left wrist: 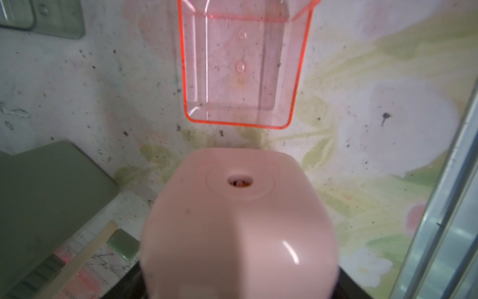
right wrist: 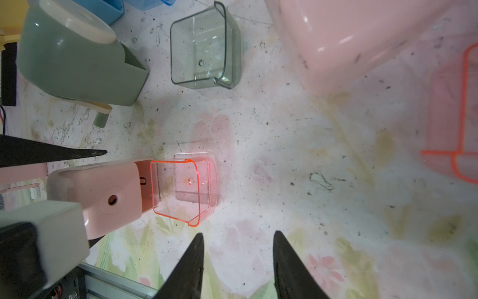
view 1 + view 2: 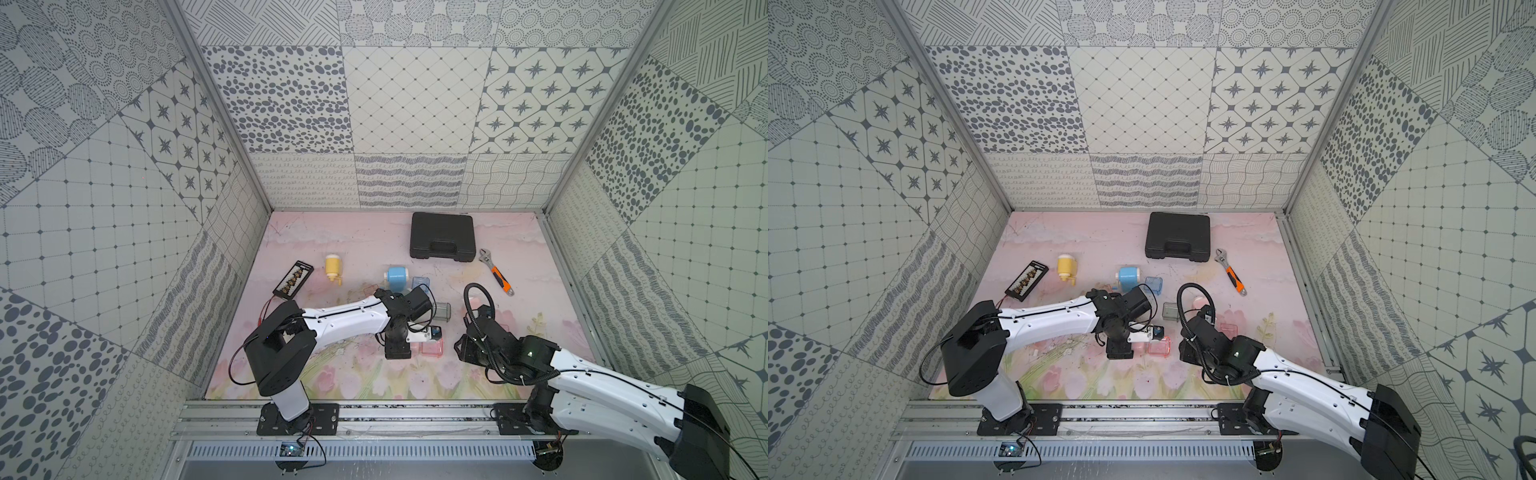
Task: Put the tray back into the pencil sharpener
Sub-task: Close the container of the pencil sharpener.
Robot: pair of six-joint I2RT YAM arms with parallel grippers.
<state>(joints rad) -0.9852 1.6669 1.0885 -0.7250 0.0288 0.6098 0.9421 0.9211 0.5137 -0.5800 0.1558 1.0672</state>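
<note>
**Tray at the sharpener's mouth, not yet home**

Find the pink pencil sharpener (image 2: 103, 196) at the left hand (image 3: 411, 348), pencil hole up, open end turned away from that hand. Cannot tell whether clenched on the casing or released: only one dark finger (image 2: 77, 154) to be seen, just beside the casing, in the right wrist view.

Find the tray (image 2: 183, 189), clear with a red rim, lying open side up on the counter (image 2: 284, 155) right at that open end. Cannot say whether touching or just apart; going by the left wrist view, probably a narrow gap.

Read its long axis as carrying straight on from the sharpener's, away from the left hand. In both top views, between the two hands. See the right hand (image 2: 238, 233) released and empty, fingers (image 2: 289, 264) spread over bare counter, near the tray's free end but off that axis and pointing across it.

Judge the right hand the nearer to the free end, so the likelier pusher: come round onto the axis, press the end wall toward the sharpener, brace the casing with the left. Beware a skewed entry jamming. Ignore the second pink sharpener (image 2: 349, 38) and the second red tray (image 2: 452, 116).
</note>
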